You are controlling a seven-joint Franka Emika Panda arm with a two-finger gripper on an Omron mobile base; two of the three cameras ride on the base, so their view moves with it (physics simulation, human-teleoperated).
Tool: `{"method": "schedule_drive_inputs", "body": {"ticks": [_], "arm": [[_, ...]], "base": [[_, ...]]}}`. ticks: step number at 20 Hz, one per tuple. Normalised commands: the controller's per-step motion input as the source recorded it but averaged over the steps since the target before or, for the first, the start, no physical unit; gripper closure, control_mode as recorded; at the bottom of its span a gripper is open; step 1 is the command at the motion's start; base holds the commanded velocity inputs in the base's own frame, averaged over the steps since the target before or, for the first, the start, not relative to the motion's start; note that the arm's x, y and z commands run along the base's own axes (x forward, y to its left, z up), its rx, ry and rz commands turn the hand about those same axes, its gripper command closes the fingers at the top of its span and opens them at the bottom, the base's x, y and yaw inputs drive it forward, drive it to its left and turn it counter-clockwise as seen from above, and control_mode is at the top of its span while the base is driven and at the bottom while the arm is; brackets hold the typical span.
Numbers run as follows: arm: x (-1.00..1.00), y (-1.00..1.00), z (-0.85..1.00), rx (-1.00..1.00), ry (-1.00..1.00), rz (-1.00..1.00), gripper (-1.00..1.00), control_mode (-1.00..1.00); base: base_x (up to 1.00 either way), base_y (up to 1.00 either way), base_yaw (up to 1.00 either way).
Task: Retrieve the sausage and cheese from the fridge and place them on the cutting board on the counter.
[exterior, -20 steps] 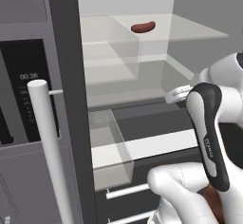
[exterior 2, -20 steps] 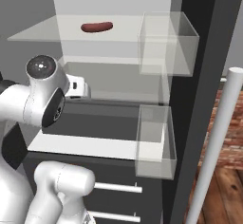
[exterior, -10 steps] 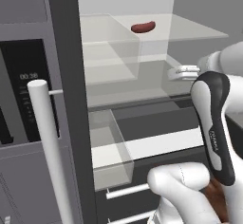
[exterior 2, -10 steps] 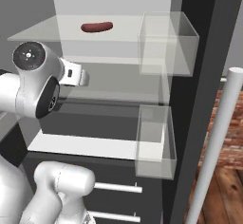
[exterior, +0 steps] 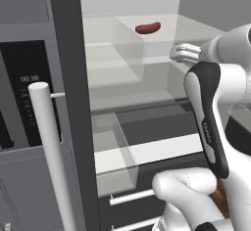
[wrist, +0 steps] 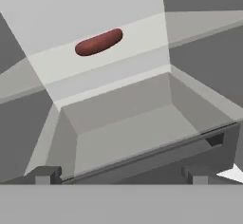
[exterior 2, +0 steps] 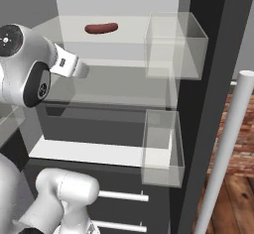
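Interior of the tall dark-grey fridge (exterior: 66, 54), door open. The short, plump reddish-brown sausage (exterior: 148, 28) lies alone on the upper translucent glass shelf (exterior 2: 124, 44), around the middle of its depth, with free shelf on all sides. The gripper (wrist: 121, 174) sits below and well short of it, its dark fingers (wrist: 45, 174) spread wide and holding nothing (a clear door bin (exterior 2: 174, 44) stands to the right).

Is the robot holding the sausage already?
No. The sausage lies alone on the fridge's upper glass shelf, and the open end effector is apart from it.
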Motion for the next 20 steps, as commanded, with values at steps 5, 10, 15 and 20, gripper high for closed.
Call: {"method": "schedule_drive_inputs", "body": {"ticks": [5, 10, 15, 20], "arm": [[0.20, -0.01, 0.53, 0.07, -0.02, -0.10, -1.00, -1.00], [0.17, -0.03, 0.54, 0.01, 0.00, 0.00, -1.00, -1.00], [0.33, 0.00, 0.35, 0.00, 0.00, 0.00, -1.00, -1.00], [0.44, 0.17, -0.12, -0.06, -0.08, 0.00, -1.00, -1.00]], "base": [[0.00, 0.00, 0.00], [0.00, 0.00, 0.00], [0.00, 0.00, 0.00], [0.00, 0.00, 0.00]]}}
